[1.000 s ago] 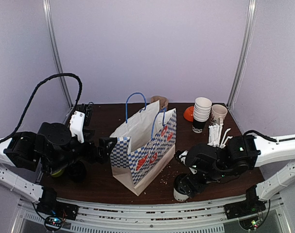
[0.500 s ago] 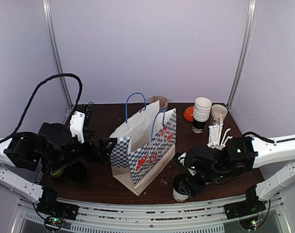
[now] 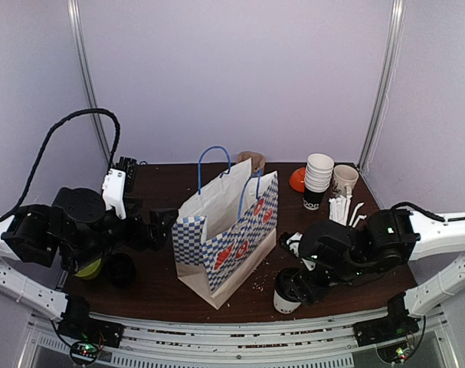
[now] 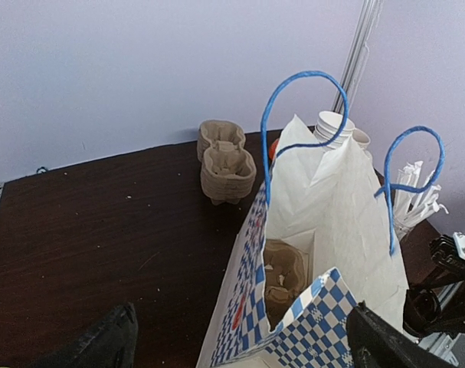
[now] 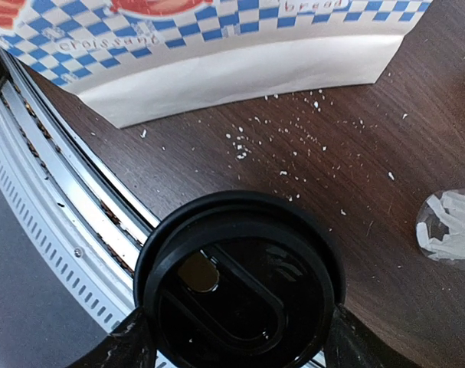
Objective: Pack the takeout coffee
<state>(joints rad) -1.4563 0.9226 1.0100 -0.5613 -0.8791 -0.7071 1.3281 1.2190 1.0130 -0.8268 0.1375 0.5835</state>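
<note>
Bright, even, soft light, faint shadows (wrist views mildly wide-angle)

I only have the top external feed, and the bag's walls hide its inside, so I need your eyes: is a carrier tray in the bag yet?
Observer: Yes. The left wrist view looks down into the checked bag and shows a brown pulp carrier tray sitting inside it.
Operator: Good. From above I can't make out the top of the cup at the right gripper. Is it lidded?
Observer: Yes. The right wrist view shows a black lid on it, with the gripper's fingers on either side of the lid. I cannot tell whether they press it.
</note>
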